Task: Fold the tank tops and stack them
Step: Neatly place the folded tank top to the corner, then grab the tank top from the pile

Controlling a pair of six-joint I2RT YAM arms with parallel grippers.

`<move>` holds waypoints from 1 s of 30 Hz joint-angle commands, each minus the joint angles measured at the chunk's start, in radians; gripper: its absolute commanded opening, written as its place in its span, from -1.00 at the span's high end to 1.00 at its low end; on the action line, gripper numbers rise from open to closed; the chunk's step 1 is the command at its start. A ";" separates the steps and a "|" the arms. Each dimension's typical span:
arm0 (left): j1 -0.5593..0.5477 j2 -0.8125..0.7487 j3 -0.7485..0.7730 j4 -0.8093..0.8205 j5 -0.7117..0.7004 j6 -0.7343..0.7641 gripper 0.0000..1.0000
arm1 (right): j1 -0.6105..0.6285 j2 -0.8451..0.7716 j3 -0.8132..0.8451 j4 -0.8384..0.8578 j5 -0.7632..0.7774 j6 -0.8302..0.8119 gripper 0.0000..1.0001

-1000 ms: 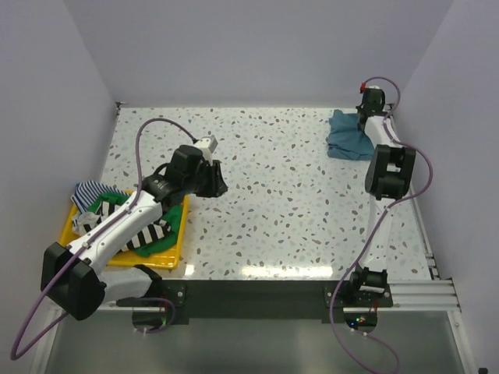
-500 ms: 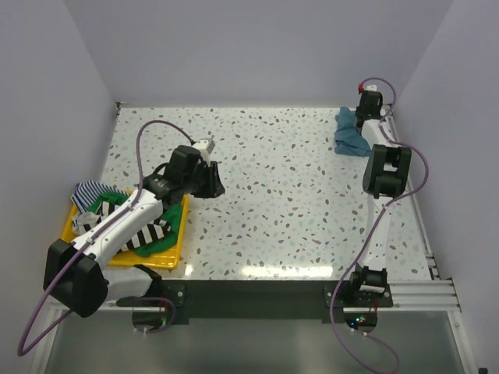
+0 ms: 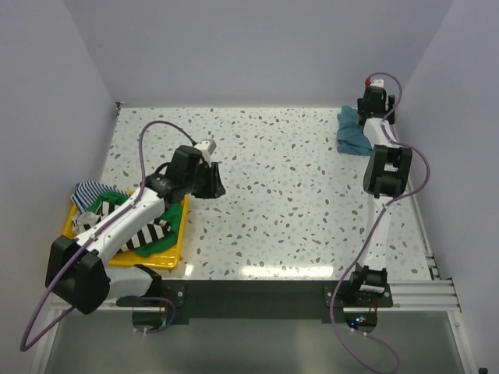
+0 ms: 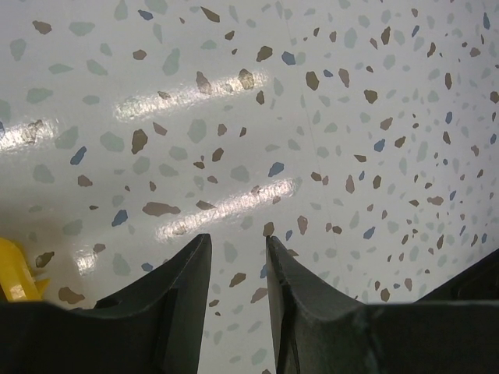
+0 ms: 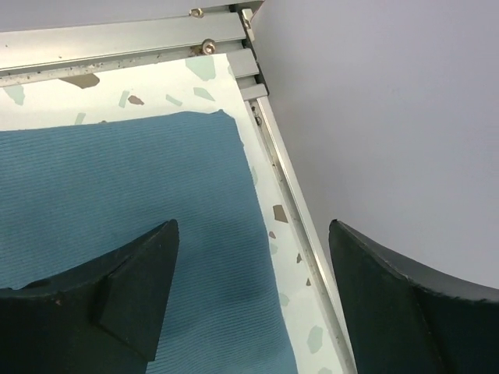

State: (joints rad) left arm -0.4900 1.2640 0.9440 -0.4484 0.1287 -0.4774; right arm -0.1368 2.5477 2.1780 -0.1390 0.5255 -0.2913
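Observation:
A folded teal-blue tank top (image 3: 352, 132) lies in the table's far right corner. My right gripper (image 3: 367, 110) hovers just above its right edge, open. In the right wrist view the ribbed teal cloth (image 5: 117, 179) lies flat under the wide-apart fingers of the right gripper (image 5: 253, 226), and nothing is held. The other tank tops are heaped in the yellow tray (image 3: 168, 255) at the near left: black-and-white striped (image 3: 148, 232), green (image 3: 105, 205) and thin blue-striped (image 3: 89, 189). My left gripper (image 3: 216, 185) hangs open over bare table right of the tray, empty (image 4: 238, 245).
A metal rail (image 5: 125, 35) and the enclosure wall (image 5: 390, 117) run right beside the teal top. The tray's yellow corner (image 4: 15, 276) shows at the left of the left wrist view. Speckled tabletop (image 3: 288, 195) spreads between the two arms.
The right gripper carried the teal top's edge toward the far right corner, then opened and let it go. The top now lies narrower. The left arm barely moved.

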 commanded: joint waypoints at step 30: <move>0.041 -0.095 -0.001 0.062 0.000 -0.082 0.13 | 0.170 -0.903 -0.972 0.087 -0.053 0.607 -0.77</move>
State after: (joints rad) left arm -0.4583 1.1931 0.9436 -0.4267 0.1444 -0.5243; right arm 0.0177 1.7699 1.2610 -0.0025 0.5228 0.1822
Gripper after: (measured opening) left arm 0.435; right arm 0.881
